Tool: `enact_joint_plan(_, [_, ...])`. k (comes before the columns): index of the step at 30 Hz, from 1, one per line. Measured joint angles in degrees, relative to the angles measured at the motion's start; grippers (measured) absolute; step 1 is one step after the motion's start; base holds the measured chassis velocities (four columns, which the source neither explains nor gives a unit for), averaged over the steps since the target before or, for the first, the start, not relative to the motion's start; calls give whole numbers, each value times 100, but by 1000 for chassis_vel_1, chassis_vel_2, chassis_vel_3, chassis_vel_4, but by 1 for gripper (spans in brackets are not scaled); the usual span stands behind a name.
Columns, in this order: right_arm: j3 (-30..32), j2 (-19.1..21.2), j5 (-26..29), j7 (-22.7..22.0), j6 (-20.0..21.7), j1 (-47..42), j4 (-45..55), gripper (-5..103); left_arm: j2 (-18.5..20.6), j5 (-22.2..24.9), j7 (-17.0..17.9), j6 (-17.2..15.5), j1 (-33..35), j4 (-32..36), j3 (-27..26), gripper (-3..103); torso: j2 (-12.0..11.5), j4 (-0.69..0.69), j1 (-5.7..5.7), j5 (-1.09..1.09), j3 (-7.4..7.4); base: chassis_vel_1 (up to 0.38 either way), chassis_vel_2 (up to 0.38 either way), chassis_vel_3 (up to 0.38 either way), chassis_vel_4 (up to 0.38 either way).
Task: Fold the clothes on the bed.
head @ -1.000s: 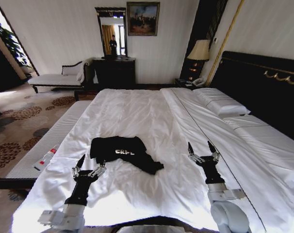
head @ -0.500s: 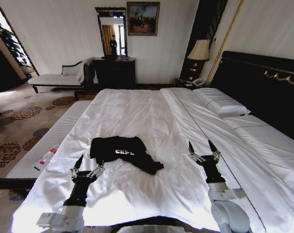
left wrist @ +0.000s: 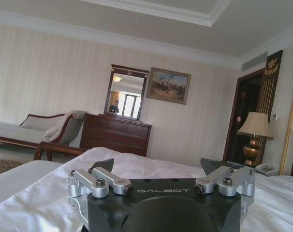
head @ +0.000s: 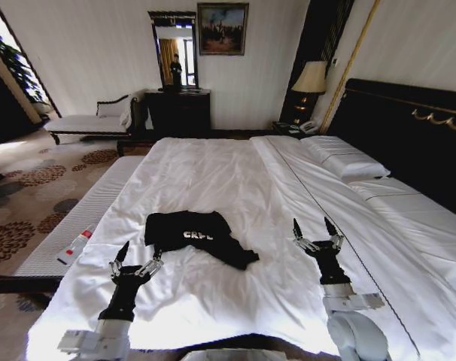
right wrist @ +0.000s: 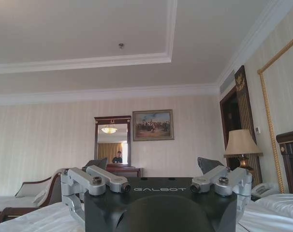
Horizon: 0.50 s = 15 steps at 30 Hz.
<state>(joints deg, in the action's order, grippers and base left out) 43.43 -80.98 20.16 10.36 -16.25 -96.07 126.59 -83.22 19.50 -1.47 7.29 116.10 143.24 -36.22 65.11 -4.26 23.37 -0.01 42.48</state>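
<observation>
A black T-shirt [head: 198, 236] with white chest lettering lies crumpled on the white bed [head: 213, 180], near its front edge and left of centre. My left gripper [head: 138, 253] hovers open just in front of the shirt's left corner, fingers pointing up and away. My right gripper [head: 315, 229] is open too, held above the sheet well to the right of the shirt. From the wrist views, both the left gripper [left wrist: 158, 166] and the right gripper [right wrist: 153, 166] show spread fingertips with nothing between them.
A narrow white bench [head: 77, 226] runs along the bed's left side with a small bottle [head: 75, 246] on it. Pillows [head: 345, 158] and a dark headboard [head: 408, 135] are at right. A dresser [head: 177, 113], chaise [head: 89, 120] and lamp [head: 309, 79] stand at the far wall.
The whole view has shifted slightly, so the camera moved. Both grippers hold their poses.
</observation>
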Motion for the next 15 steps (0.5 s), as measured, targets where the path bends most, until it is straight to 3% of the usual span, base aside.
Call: enact_joint_plan(15, [5, -51, -48, 3, -28, -47, 28, 100, -3, -12, 6, 38, 25, 0, -6, 100, 0, 0, 0, 1, 0, 68, 64, -62, -70])
